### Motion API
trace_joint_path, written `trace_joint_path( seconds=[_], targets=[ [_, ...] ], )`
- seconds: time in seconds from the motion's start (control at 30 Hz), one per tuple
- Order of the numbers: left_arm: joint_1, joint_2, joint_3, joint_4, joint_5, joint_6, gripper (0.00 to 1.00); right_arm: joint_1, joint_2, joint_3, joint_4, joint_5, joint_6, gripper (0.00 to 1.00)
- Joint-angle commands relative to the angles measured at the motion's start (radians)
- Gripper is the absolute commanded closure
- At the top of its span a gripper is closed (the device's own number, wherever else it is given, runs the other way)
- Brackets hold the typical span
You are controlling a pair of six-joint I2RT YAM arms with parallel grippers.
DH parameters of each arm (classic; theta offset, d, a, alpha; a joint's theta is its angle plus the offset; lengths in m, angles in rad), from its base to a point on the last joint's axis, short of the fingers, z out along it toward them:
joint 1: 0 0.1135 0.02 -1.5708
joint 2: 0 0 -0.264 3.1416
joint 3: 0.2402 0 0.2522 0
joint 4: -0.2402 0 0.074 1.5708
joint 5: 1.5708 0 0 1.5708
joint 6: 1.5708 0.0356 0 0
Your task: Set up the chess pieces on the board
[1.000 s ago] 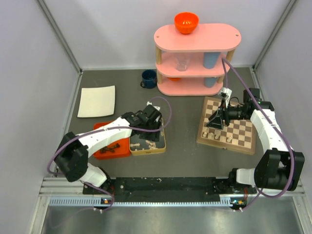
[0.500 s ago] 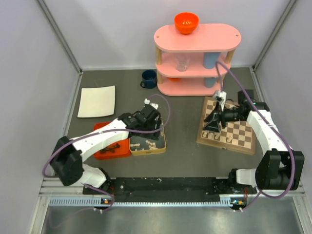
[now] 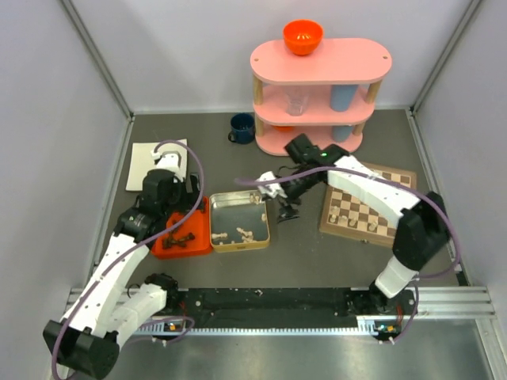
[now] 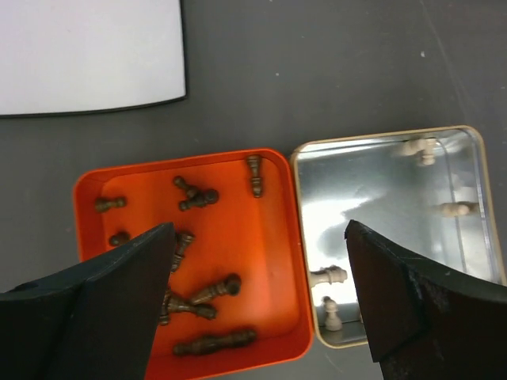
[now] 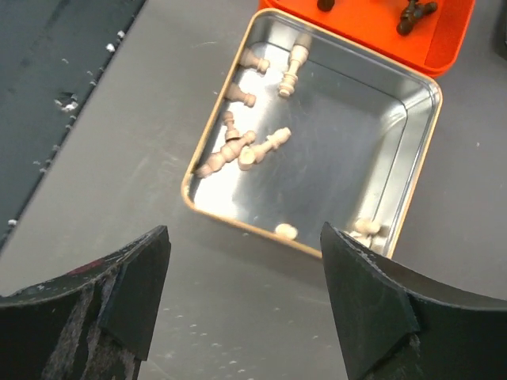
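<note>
From above, the left arm (image 3: 119,253) runs up the frame's left side, its left claw (image 3: 187,204) over the orange tray (image 3: 162,247). The right arm (image 3: 372,186) arches leftward over the board (image 3: 372,207) at centre right, its right claw (image 3: 287,207) beside the tin (image 3: 238,212).

Left wrist: the claw is spread wide, holding nothing, above dark chess pieces (image 4: 214,289) lying flat at mixed angles.

Right wrist: the claw is spread and likewise holds nothing, above pale chess pieces (image 5: 253,150) lying flat in the tin.
</note>
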Motion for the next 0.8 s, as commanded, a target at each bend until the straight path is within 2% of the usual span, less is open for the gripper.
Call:
trace_joint_path(
  seconds=[0.0, 0.07, 0.17, 0.23, 0.4, 0.77],
  targets=[
    [0.010, -0.042, -0.025, 0.035, -0.088, 0.103, 0.07, 0.120, 0.128, 0.171, -0.001, 0.151, -0.067, 0.28],
    [0.010, -0.048, -0.024, 0.042, -0.139, 0.113, 0.07, 0.149, 0.205, 0.243, -0.001, 0.212, -0.056, 0.32],
    [0.012, -0.059, -0.016, 0.041, -0.265, 0.145, 0.06, 0.195, 0.285, 0.297, -0.008, 0.301, -0.054, 0.42],
    [0.012, -0.083, -0.018, 0.041, -0.298, 0.143, 0.05, 0.218, 0.305, 0.307, -0.010, 0.337, -0.069, 0.50],
    [0.012, -0.125, -0.045, 0.073, -0.406, 0.133, 0.04, 0.249, 0.354, 0.299, -0.031, 0.366, -0.113, 0.60],
    [0.014, -0.116, -0.070, 0.128, -0.388, 0.134, 0.05, 0.293, 0.419, 0.288, -0.050, 0.386, -0.137, 0.66]
  ],
)
